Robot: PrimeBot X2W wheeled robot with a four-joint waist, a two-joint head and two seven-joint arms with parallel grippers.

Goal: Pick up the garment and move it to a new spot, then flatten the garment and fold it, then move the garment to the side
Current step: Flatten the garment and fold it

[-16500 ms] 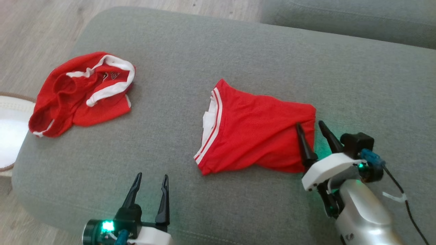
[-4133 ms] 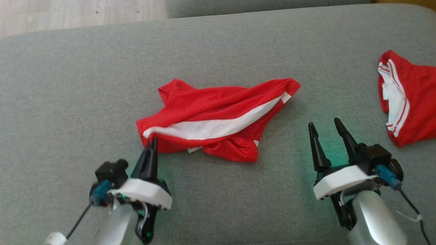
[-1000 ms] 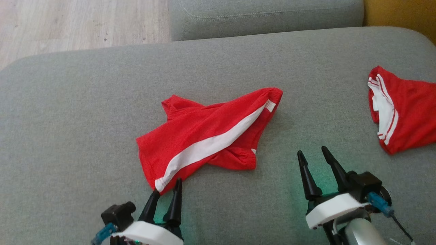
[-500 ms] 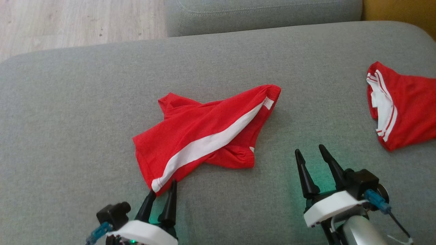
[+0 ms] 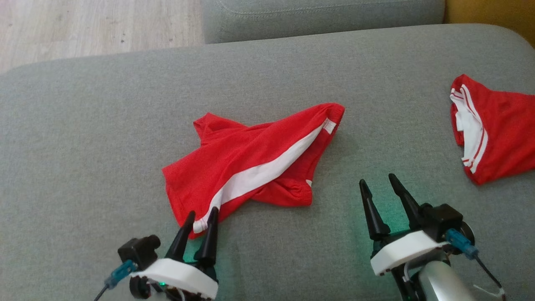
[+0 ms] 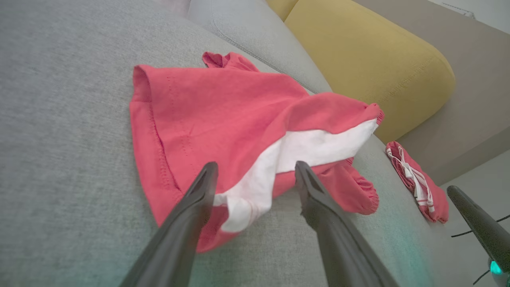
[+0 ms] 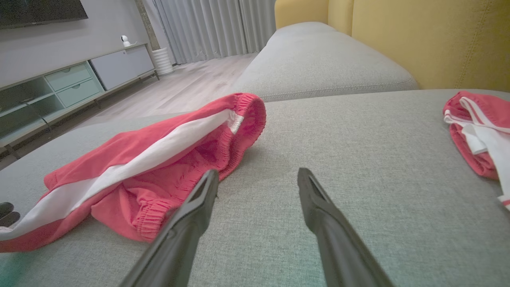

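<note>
**Spread left pincer straddles the garment's near corner**

In the head view the left gripper (image 5: 203, 212) sits at 7 o'clock, its fingers spread, with the garment's nearest corner between the tips. The left wrist view shows that corner, where the white stripe (image 6: 275, 167) ends, lying in the gap of the open fingers; whether they touch the cloth cannot be told. The right gripper (image 5: 377, 179) is at 5 o'clock, also spread and holding nothing, above bare grey sofa seat (image 5: 104, 104), near the garment's elastic waistband. The red garment (image 5: 250, 159) lies rumpled at the centre of the seat, its stripe running toward 1 o'clock. A second red garment (image 5: 497, 133) lies at 3 o'clock, well apart. Beyond are wooden floor (image 5: 83, 29) at 11 o'clock and a yellow cushion (image 5: 489, 12) at 1 o'clock.
</note>
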